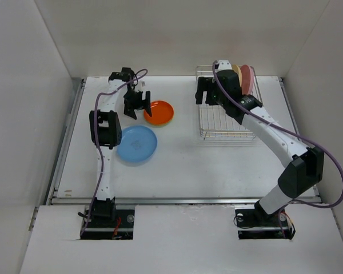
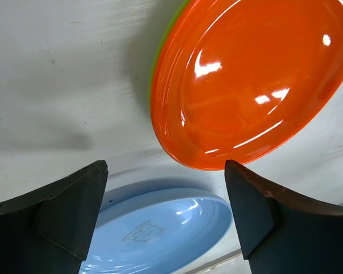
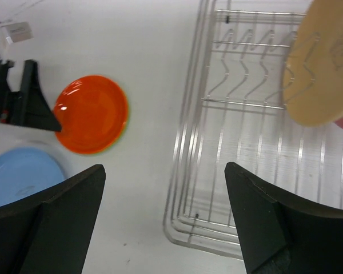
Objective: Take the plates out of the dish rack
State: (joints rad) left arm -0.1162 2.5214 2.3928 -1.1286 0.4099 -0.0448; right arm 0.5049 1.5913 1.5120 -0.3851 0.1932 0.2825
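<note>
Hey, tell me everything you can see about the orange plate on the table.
The orange plate is round, shallow and glossy, plastic by its look. It lies flat, face up, left of the dish rack, stacked on a green plate whose rim peeks out. The blue plate lies nearby, apart. The open left gripper hangs just beside it.

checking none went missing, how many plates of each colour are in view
blue plate: 1
orange-red plate: 1
lime green plate, only its rim showing under the orange-red one: 1
tan plate: 1
pink plate: 1
total: 5
</note>
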